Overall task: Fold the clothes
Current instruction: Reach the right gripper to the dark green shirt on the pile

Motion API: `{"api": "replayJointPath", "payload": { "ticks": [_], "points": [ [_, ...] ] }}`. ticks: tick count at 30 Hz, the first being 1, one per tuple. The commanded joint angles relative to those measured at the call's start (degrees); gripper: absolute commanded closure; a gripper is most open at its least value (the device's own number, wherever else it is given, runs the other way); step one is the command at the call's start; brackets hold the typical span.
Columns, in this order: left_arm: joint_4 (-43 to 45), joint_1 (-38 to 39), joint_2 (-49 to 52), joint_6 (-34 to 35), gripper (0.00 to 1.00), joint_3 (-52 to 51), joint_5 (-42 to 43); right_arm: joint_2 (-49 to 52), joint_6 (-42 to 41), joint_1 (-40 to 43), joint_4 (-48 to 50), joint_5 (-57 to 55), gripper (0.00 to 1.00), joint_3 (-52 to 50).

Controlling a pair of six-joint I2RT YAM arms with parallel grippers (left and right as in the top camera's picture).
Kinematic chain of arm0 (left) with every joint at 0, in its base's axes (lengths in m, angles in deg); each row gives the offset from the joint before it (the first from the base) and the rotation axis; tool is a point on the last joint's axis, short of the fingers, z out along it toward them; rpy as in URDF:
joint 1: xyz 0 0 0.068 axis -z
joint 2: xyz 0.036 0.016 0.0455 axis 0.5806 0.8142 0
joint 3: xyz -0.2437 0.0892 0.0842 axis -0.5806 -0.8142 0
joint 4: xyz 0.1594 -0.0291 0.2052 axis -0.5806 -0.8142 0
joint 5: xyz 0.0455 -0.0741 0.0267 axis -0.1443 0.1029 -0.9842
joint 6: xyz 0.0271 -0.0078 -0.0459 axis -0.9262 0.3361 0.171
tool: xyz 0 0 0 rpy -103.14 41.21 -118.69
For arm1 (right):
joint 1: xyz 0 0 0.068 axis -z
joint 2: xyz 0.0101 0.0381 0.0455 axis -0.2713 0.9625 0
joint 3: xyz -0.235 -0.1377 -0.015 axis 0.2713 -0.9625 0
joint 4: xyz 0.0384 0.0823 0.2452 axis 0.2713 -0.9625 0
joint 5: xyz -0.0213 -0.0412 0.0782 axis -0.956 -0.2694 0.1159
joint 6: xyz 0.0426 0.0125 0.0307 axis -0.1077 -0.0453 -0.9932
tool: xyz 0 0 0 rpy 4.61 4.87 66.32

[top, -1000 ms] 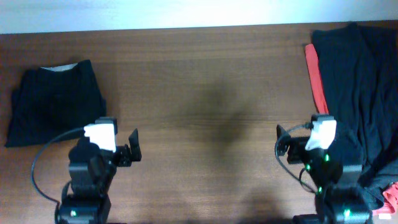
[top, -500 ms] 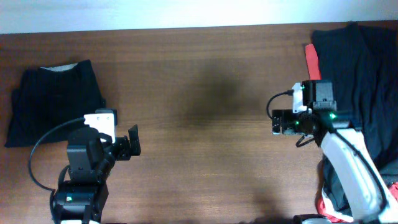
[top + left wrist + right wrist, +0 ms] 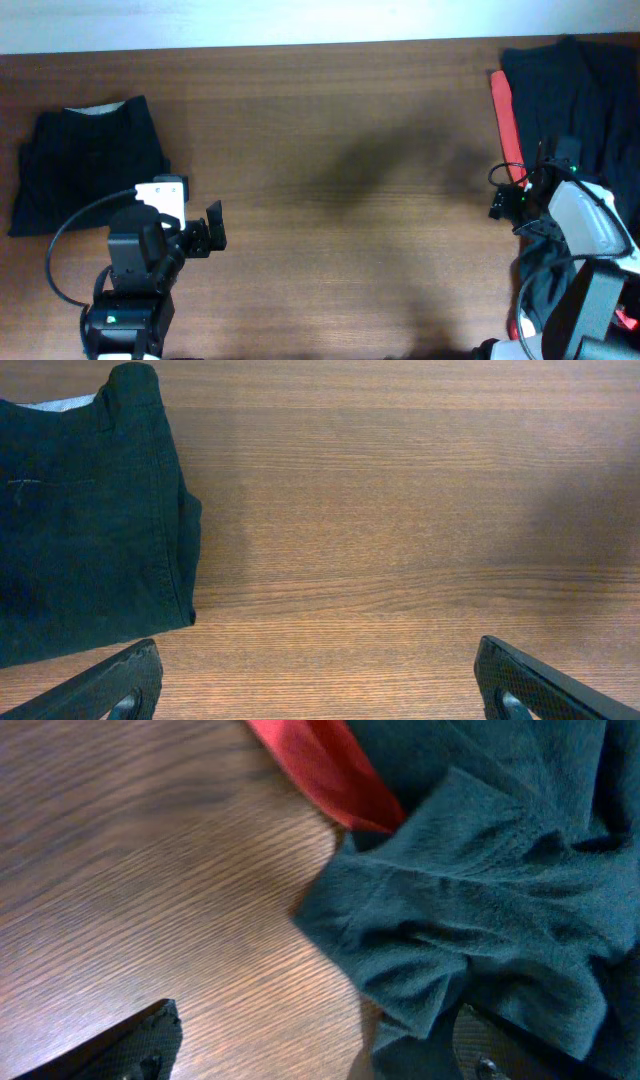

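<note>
Right claw [image 3: 310, 1050]: gapes wide, grips nothing, hangs over the edge of the black clothes pile [image 3: 480, 910] at 3 o'clock of the surface [image 3: 330, 120], red cloth [image 3: 320, 770] just beside. Left claw [image 3: 320, 685]: gapes wide, empty, sits at 4 o'clock of the folded black garment [image 3: 90, 510], itself at 9 o'clock.

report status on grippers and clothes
left gripper open, empty, beside folded black garment. right gripper open over edge of dark pile, nothing gripped. red shirt under pile, nothing blocking.
</note>
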Motion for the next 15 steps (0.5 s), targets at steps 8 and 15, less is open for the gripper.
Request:
{"api": "replayJointPath", "payload": {
  "ticks": [8, 15],
  "points": [
    [0.04, -0.31, 0.04, -0.9, 0.01, 1.22, 0.52, 5.7, -0.61, 3.76, -0.07, -0.72, 0.35, 0.87],
    [0.04, -0.31, 0.04, -0.92, 0.01, 1.22, 0.13, 5.7, -0.61, 3.78, -0.11, -0.72, 0.46, 0.81]
  ]
}}
